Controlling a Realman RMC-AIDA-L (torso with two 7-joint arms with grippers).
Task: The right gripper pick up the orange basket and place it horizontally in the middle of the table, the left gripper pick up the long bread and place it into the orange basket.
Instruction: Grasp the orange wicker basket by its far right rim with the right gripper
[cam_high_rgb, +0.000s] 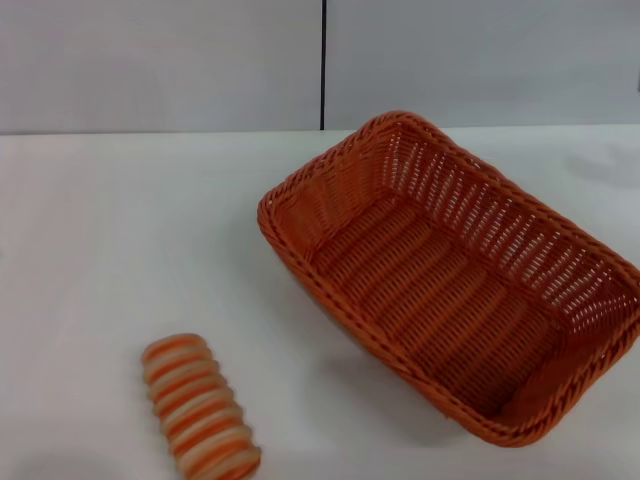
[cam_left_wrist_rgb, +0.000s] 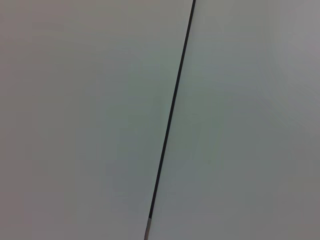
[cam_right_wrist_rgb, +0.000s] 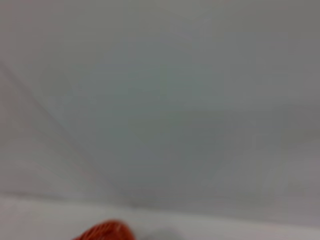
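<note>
The orange basket (cam_high_rgb: 455, 275) rests on the white table (cam_high_rgb: 120, 230), right of centre, set diagonally with one corner toward the back and its far end running off toward the right edge of the head view. It holds nothing. A blurred bit of its rim (cam_right_wrist_rgb: 106, 231) shows in the right wrist view. The long bread (cam_high_rgb: 200, 405) lies at the front left, striped side up, well apart from the basket. Neither gripper shows in any view.
A grey wall (cam_high_rgb: 160, 60) with a dark vertical seam (cam_high_rgb: 323, 60) rises behind the table's back edge. The left wrist view shows only that wall and the seam (cam_left_wrist_rgb: 172, 110). Bare tabletop lies between bread and basket.
</note>
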